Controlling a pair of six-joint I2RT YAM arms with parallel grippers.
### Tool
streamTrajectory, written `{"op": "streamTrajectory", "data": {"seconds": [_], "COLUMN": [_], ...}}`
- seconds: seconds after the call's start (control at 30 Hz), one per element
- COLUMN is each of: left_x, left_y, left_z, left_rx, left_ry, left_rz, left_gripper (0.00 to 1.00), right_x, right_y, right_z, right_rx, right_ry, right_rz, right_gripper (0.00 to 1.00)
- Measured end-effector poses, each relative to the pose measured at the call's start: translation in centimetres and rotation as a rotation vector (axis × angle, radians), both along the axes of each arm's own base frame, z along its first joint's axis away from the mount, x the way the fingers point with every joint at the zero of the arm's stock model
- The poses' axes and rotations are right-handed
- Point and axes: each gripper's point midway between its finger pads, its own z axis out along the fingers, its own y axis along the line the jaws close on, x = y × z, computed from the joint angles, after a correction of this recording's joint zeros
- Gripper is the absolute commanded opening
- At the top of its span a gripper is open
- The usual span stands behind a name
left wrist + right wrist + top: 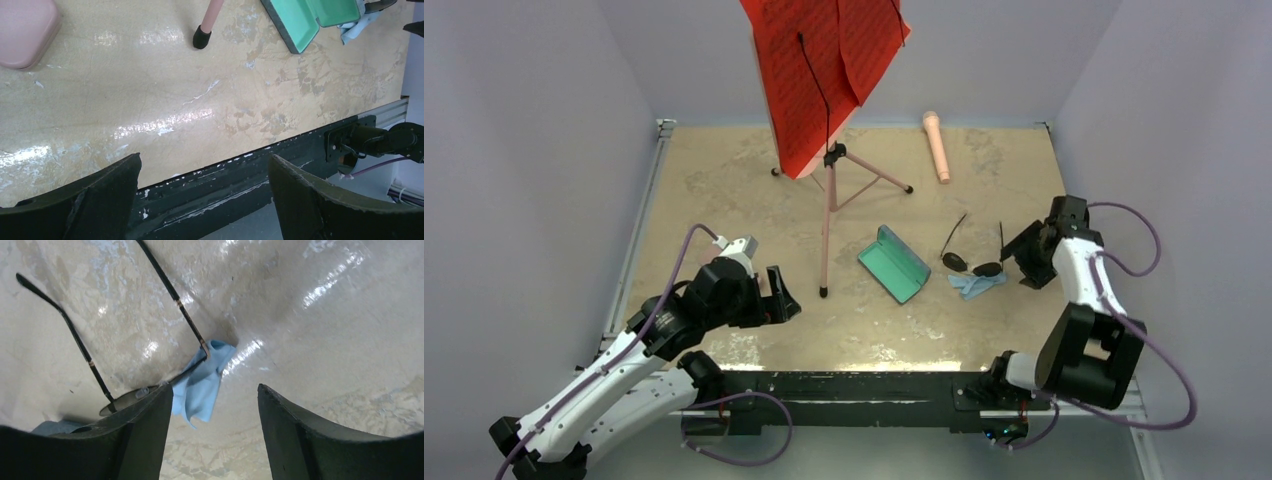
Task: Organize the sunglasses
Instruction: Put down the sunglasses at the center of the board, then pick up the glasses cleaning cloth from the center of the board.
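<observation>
The black sunglasses (972, 263) lie on the table right of centre, thin arms unfolded and pointing away. In the right wrist view their arms (176, 296) run up-left and one dark lens (125, 399) shows beside my left finger. A light blue cloth (977, 285) lies partly under them and also shows in the right wrist view (202, 385). My right gripper (1022, 252) (215, 390) is open and empty just right of the glasses. My left gripper (782, 298) (204, 160) is open and empty over the near table edge. The white pair is out of view.
An open flat case with a teal lining (894, 262) (310, 17) lies left of the glasses. A music stand with red sheets (829, 70) stands mid-table, one foot (201, 37) near the left gripper. A pink case (22, 30) lies by the left arm. A pink handle-shaped object (936, 145) lies at the back.
</observation>
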Motion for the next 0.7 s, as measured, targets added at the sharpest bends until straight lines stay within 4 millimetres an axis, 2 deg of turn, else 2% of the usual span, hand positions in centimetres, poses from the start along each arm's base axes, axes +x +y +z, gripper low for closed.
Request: {"op": "streamTrajectory", "data": {"seconds": [0.1, 0.2, 0.3, 0.37, 0.43, 0.7], "left_x": [0.0, 0.0, 0.0, 0.0, 0.0, 0.0], "left_y": [0.0, 0.0, 0.0, 0.0, 0.0, 0.0], "left_z": [0.1, 0.1, 0.1, 0.1, 0.1, 0.1], "left_rx": [-0.004, -0.004, -0.004, -0.004, -0.004, -0.006], "left_ry": [-0.004, -0.003, -0.004, -0.004, -0.004, -0.005], "left_rz": [0.000, 0.000, 0.000, 0.000, 0.000, 0.000], "left_gripper": [1.00, 1.00, 1.00, 1.00, 1.00, 1.00], "right_x": [-1.2, -2.4, -3.7, -4.3, -4.3, -3.4], "right_y": [0.8, 3.2, 6.3, 7.5, 8.1, 9.6], "right_z": [1.3, 1.5, 0.2, -0.7, -1.4, -3.7], "right_rx": [-0.053, -0.071, -0.041, -0.025, -0.014, 0.012], "right_ry": [-0.057, -0.094, -0.089, -0.063, -0.040, 0.016], "right_rz": [0.024, 0.096, 0.177, 0.204, 0.213, 0.239], "right_gripper": [0.62, 0.59, 0.56, 0.53, 0.48, 0.38]}}
